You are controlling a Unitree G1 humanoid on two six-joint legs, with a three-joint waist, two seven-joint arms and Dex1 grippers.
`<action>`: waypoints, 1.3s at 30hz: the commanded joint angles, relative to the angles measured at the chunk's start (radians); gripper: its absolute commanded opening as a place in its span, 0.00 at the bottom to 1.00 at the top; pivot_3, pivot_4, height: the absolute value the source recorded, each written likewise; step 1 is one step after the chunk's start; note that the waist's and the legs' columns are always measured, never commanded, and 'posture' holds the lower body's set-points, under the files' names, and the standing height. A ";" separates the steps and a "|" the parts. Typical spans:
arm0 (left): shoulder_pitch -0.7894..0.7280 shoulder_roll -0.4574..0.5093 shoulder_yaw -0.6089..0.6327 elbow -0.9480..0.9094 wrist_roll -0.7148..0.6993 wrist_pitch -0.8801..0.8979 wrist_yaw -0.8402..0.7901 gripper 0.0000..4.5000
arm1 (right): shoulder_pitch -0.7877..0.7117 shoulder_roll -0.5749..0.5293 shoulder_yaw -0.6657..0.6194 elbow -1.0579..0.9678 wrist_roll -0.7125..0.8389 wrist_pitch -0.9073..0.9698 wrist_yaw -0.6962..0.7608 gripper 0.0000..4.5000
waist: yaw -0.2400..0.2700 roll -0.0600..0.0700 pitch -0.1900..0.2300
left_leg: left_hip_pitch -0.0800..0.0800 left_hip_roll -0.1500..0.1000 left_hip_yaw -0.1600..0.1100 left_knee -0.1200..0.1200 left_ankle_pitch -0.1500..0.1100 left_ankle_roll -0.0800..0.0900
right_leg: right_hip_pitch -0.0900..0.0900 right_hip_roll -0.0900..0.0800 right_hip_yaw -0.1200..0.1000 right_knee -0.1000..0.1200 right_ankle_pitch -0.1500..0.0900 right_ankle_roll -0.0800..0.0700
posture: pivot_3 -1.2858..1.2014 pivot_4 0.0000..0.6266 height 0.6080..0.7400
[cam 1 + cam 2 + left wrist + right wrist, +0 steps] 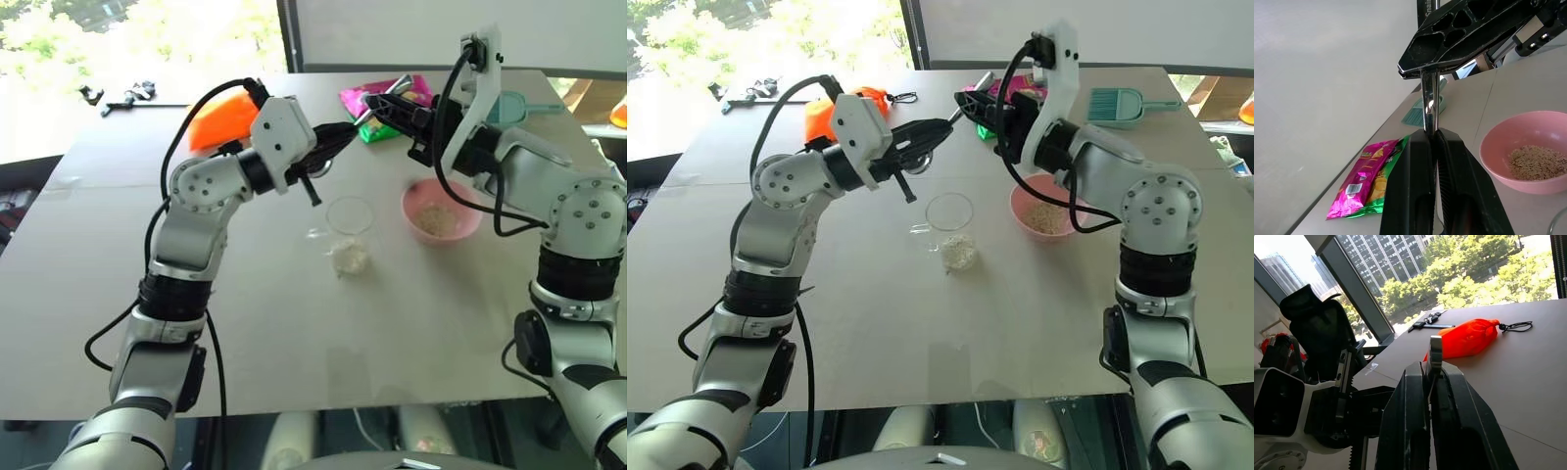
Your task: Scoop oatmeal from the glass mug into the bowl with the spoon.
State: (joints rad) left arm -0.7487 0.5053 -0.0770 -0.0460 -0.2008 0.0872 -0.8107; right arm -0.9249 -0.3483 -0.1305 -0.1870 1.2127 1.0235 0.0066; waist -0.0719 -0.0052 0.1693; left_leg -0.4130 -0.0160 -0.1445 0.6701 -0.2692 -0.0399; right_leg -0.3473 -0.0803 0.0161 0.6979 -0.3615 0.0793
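Both grippers, left (942, 128) and right (970, 102), pinch the spoon (1429, 105) mid-handover above the desk (294, 323); next, I judge, the left lets go.

1. Both arms are made of silver-grey metallic segments with rounded joint housings – each round housing has a ring of small dark screws on its face.
2. Black bands separate the segments at the forearm and the upper arm.
3. Thick black cables run outside each arm in loose loops, from the wrist down to the elbow.
4. A white angular block sits at each wrist and carries the camera.
5. The left gripper (345, 130) and the right gripper (377, 102) have black fingers – long, tapered, with cut-out holes of triangular form along their sides.
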 commanded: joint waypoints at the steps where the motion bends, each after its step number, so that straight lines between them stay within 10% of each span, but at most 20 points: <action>1: -0.018 -0.018 0.064 -0.044 -0.059 0.045 0.039 0.17 | -0.034 0.011 -0.013 -0.003 -0.008 -0.003 0.003 0.00 | -0.001 0.000 0.000 | 0.000 0.000 0.000 0.000 0.000 0.000 | 0.000 0.000 0.000 0.000 0.000 0.000 | 0.52 0.24 1.00; 6: -0.006 -0.004 0.176 -0.137 -0.291 0.331 0.060 0.66 | -0.068 0.029 -0.035 0.054 -0.069 -0.046 -0.008 0.00 | -0.005 0.000 0.000 | 0.000 0.000 0.000 0.000 0.000 0.000 | 0.000 0.000 0.000 0.000 0.000 0.000 | 0.52 0.24 1.00; 17: 0.448 0.102 0.591 -0.571 -0.904 0.830 0.358 0.66 | -0.071 -0.005 -0.130 0.156 -0.165 -0.095 0.016 0.00 | -0.027 0.000 0.000 | 0.001 0.001 0.002 -0.002 0.000 0.000 | 0.001 0.000 0.002 0.000 0.000 0.000 | 0.52 0.24 1.00; 25: 0.923 -0.003 0.440 -0.694 -0.617 0.600 0.338 0.66 | -0.032 -0.042 -0.200 0.162 -0.134 -0.039 0.018 0.00 | 0.002 0.004 0.001 | 0.005 0.001 0.004 -0.002 0.001 0.000 | 0.002 0.000 0.005 0.001 0.000 0.000 | 0.52 0.24 1.00; 39: 0.742 -0.169 0.140 -0.432 -0.246 0.354 0.436 0.66 | -0.006 -0.035 -0.225 0.101 -0.117 0.000 -0.032 0.00 | 0.022 0.004 0.001 | 0.015 0.002 0.012 -0.005 0.000 0.001 | 0.005 0.000 0.015 0.003 0.000 -0.001 | 0.52 0.24 1.00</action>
State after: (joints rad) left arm 0.0018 0.3445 0.0775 -0.4776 -0.4796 0.4756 -0.3874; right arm -0.9214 -0.3771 -0.3328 -0.0341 1.0760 1.0276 -0.0251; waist -0.0503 -0.0009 0.1699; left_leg -0.3987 -0.0142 -0.1324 0.6647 -0.2688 -0.0392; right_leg -0.3425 -0.0800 0.0306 0.6998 -0.3611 0.0787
